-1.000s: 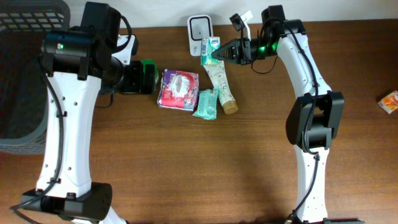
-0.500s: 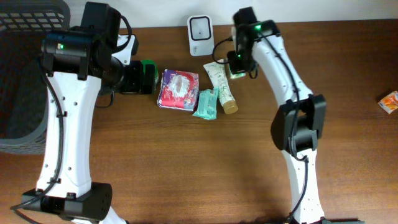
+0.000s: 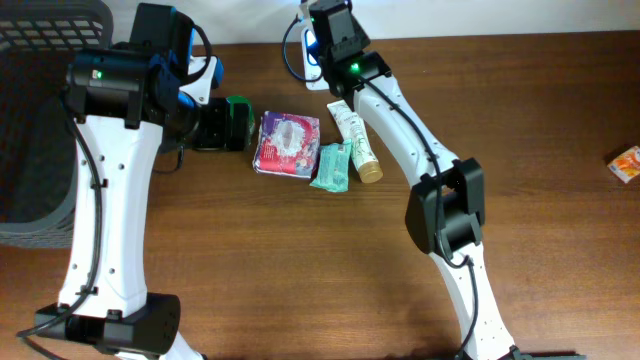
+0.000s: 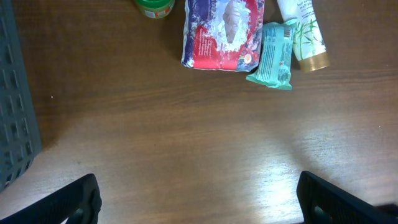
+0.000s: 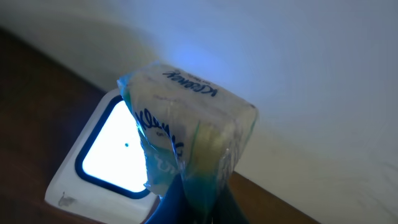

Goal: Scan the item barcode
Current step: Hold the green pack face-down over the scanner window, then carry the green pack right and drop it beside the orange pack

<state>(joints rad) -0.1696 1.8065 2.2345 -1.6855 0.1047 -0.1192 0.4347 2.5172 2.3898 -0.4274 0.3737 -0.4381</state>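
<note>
Right claw [image 5: 198, 196] clamped on the tissue pack [image 5: 186, 118], lit scanner [image 5: 102, 158] at its eight o'clock; left claw [image 4: 202, 202] gapes wide, empty, over the surface [image 4: 186, 143].

The tissue pack [image 5: 186, 124] has moved across to above the scanner [image 5: 102, 165].

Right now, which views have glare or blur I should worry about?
Right wrist view: the scanner window glows blown-out white, casting blue on the wall, and the tissue pack looks soft. Left wrist view: pale sheen on the table, otherwise sharp.
</note>
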